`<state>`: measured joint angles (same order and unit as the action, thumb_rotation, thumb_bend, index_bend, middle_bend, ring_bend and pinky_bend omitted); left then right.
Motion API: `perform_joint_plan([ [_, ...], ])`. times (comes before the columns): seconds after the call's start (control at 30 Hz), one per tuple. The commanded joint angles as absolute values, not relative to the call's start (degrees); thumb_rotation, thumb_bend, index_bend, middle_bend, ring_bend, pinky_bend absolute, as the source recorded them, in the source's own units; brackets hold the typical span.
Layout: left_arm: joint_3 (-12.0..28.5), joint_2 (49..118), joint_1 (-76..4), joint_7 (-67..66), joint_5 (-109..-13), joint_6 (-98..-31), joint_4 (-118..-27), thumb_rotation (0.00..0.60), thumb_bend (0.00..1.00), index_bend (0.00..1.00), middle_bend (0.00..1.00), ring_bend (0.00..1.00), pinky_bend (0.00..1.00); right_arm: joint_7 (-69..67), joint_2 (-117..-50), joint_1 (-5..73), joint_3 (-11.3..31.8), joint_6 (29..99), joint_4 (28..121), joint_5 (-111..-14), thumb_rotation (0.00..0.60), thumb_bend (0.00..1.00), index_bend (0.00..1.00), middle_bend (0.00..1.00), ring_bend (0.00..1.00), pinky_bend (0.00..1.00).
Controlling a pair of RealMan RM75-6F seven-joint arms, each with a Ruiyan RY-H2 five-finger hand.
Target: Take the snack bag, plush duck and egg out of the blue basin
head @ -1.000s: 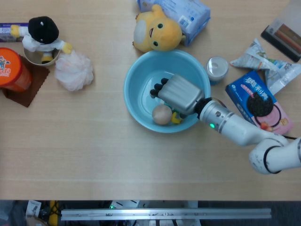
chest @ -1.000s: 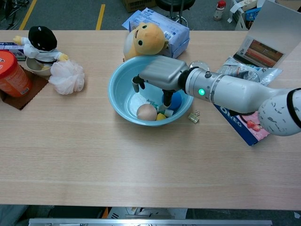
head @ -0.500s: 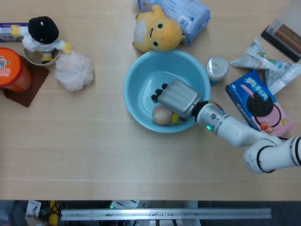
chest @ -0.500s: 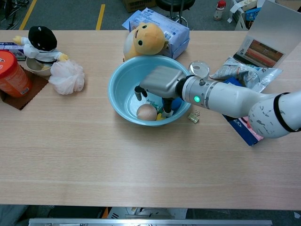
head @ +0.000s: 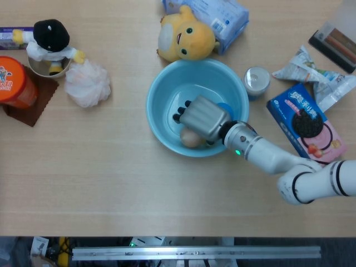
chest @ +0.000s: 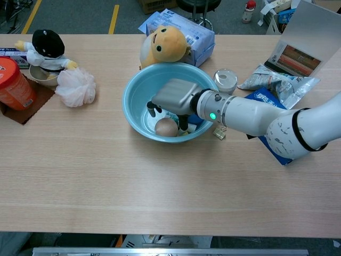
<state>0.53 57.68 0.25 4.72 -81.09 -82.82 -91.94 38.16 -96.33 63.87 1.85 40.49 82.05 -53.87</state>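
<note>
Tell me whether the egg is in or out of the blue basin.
In: the egg lies on the blue basin's floor, under the right hand.

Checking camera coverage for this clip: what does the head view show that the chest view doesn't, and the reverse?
Only the head view looks straight down on the back of the right hand, which covers much of the egg.

Only the chest view shows the hand's fingers reaching down around the egg, and a binder clip on the table beside the basin.

Both show the blue basin, the plush duck outside it, and the orange canister. The left hand appears in neither.
</note>
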Motion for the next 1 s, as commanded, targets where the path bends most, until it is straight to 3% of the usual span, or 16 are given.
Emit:
perform_joint_plan([
  [0.03,0.54,57.68,0.27,4.87,-81.09,-82.82,-91.83,0.6,0.3,0.0,0.07,0.02,0.07,38.46,-96.64,64.16,1.76,40.41,81.78,-53.58,0.6,0.0,0.32,0.37,0.34,0.6],
  [0.63,0.49,57.8,0.46,5.63,-81.35,-83.03,-91.31,0.6,0.3,0.0,0.07,0.02,0.07,41.13,-97.92,66.18,0.55,40.15,80.93,-49.73,0.6,0.0,0.43,0.38,0.34,0.6],
  [1.0,0.57,57.83,0.47,5.51,-81.43,-83.16,-91.3,0.6,0.3,0.0,0.07,0.02,0.07,40.76,-97.65,65.96,0.22,41.52,81.37,-49.78,0.6,0.08,0.54,0.42,0.35,0.6],
])
